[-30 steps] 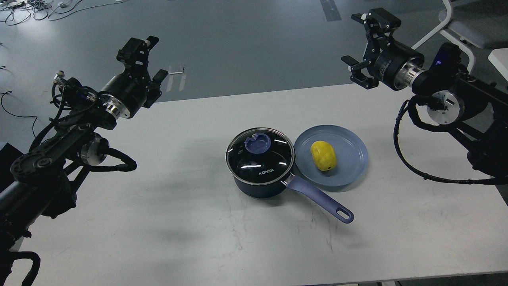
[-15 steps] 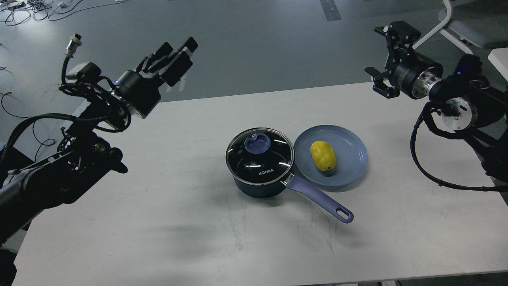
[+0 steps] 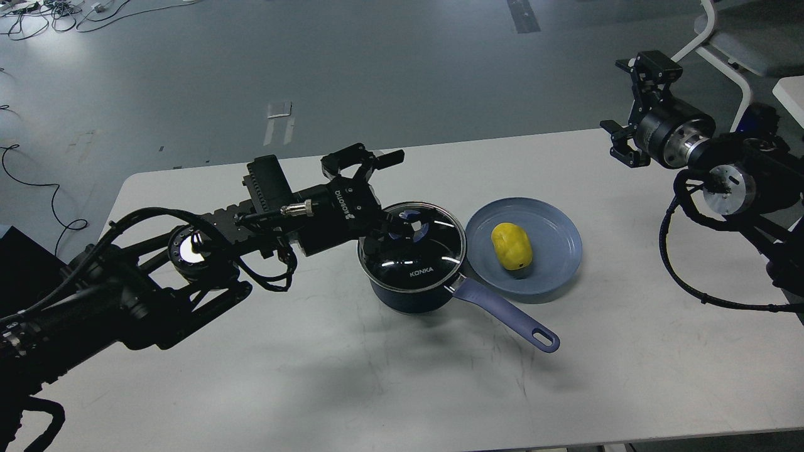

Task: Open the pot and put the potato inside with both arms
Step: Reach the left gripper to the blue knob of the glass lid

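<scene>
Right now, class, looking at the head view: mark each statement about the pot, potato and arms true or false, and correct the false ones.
1. The glass lid sits on the pot. True.
2. The potato lies inside the pot. False: it rests on the light-blue plate.
3. The left gripper is open beside the lid's blue knob. True.
4. The right gripper holds the potato. False: it is open and empty, far right of the plate.
5. The pot's handle points away from the robot. False: it points toward the near right.

1 pot w/ lid, 1 potato, 1 plate, 2 arms, maybe.
</scene>
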Controlling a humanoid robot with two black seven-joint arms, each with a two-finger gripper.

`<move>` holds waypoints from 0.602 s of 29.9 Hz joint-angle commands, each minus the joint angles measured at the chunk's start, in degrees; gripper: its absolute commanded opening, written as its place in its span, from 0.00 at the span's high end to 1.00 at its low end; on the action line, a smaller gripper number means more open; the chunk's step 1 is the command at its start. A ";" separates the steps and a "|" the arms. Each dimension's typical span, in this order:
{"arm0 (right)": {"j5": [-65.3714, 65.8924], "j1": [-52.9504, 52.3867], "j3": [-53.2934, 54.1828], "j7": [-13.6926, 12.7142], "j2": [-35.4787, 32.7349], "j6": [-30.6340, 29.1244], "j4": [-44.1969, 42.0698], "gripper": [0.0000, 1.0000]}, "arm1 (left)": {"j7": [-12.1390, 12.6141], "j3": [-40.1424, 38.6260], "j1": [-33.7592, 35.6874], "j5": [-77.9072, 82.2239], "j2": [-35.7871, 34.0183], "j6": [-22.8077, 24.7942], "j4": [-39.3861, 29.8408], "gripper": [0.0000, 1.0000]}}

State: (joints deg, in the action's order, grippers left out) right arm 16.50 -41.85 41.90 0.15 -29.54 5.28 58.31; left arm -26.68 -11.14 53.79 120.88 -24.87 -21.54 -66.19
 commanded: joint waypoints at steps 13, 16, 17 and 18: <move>0.29 -0.69 -3.85 0.20 -0.78 0.17 -1.18 0.00 | -1.32 2.88 -0.70 -3.02 6.94 0.01 12.31 0.01; 0.29 -0.69 -3.76 0.38 -0.69 0.17 -1.18 0.00 | -1.32 2.88 -0.96 -3.19 6.68 -0.08 12.49 0.01; 0.29 -0.69 -3.84 0.38 -0.69 0.17 -1.18 0.00 | -1.32 2.88 -1.22 -3.11 6.59 -0.34 12.58 0.01; 0.29 -0.69 -4.02 0.47 -0.69 0.17 -1.18 0.00 | -1.32 2.88 -1.57 -3.19 6.50 -0.34 12.58 0.01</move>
State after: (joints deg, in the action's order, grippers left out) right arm 16.79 -42.54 38.09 0.50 -30.29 5.45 57.13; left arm -27.99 -8.27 52.80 117.76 -18.12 -21.67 -53.73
